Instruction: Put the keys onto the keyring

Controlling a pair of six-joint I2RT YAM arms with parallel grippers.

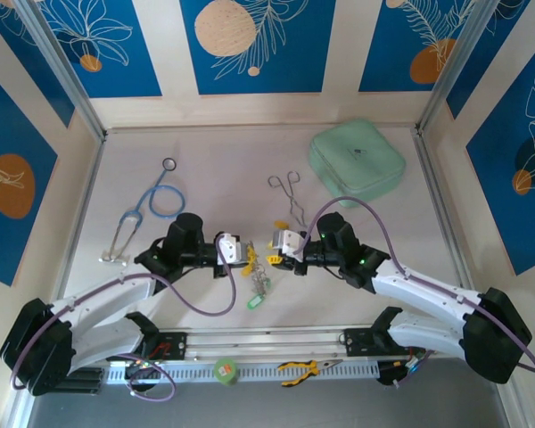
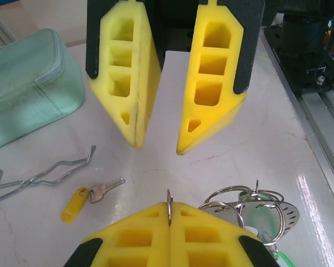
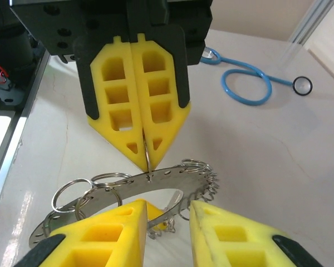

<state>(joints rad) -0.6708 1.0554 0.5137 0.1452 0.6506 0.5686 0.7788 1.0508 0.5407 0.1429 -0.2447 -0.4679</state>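
Slip risk: the left gripper [image 3: 145, 160] is clamped on the keyring [image 3: 131, 188] by a single thin loop at its rim. The ring can probably swivel or slide out of that narrow pinch if bumped.
Knock risk: the right gripper [image 2: 158, 147] has its jaws apart and empty, just beside the ring. Closing or advancing off-line could push the ring rather than catch anything.
Tangle risk: several small split rings crowd the rim, so a key could hook the wrong loop.
Fetch risk: a yellow-headed key [image 2: 93, 194] lies flat on the table [image 1: 214, 169], near the forceps [image 2: 44, 177]. A low, thin key is hard to pinch, and the forceps could be dragged along.
Task's things: the keyring sits between the two grippers over the table's middle. A green-tagged key [image 1: 254, 303] hangs from it.
Left arm pose: reaches inward, its fingers pointing at the right gripper.
Right arm pose: mirrors it, so the two grippers face tip to tip.
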